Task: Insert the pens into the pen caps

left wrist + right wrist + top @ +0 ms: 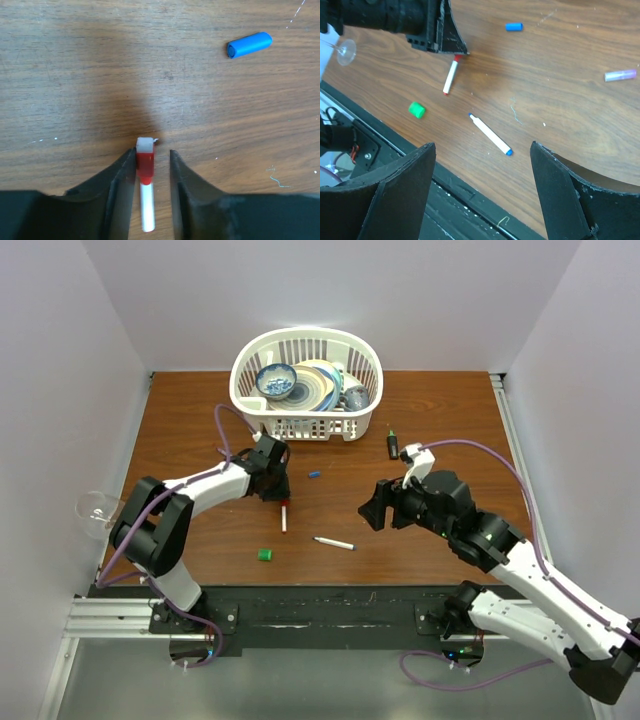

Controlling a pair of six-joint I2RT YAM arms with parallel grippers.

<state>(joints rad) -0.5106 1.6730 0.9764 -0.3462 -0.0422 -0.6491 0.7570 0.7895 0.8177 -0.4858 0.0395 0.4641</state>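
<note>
A white pen (pixel 146 210) with the red cap (pixel 145 160) on its end lies on the table between the fingers of my left gripper (pixel 151 151). The left finger touches the cap, the right finger stands clear of it, so the gripper is open. The same capped pen (pixel 284 517) lies just below the left gripper (pixel 275 485). A second white pen (pixel 490 134) with a blue tip lies bare on the wood, below my wide-open, empty right gripper (pixel 481 146). The blue cap (pixel 315 475), the green cap (pixel 265 554) and the black marker (pixel 393 445) lie apart on the table.
A white basket (pixel 365 350) of dishes stands at the back centre. A wine glass (pixel 95 510) sits at the table's left edge. A pale purple tube (pixel 620 75) lies to the right. The black rail (pixel 320 605) runs along the near edge.
</note>
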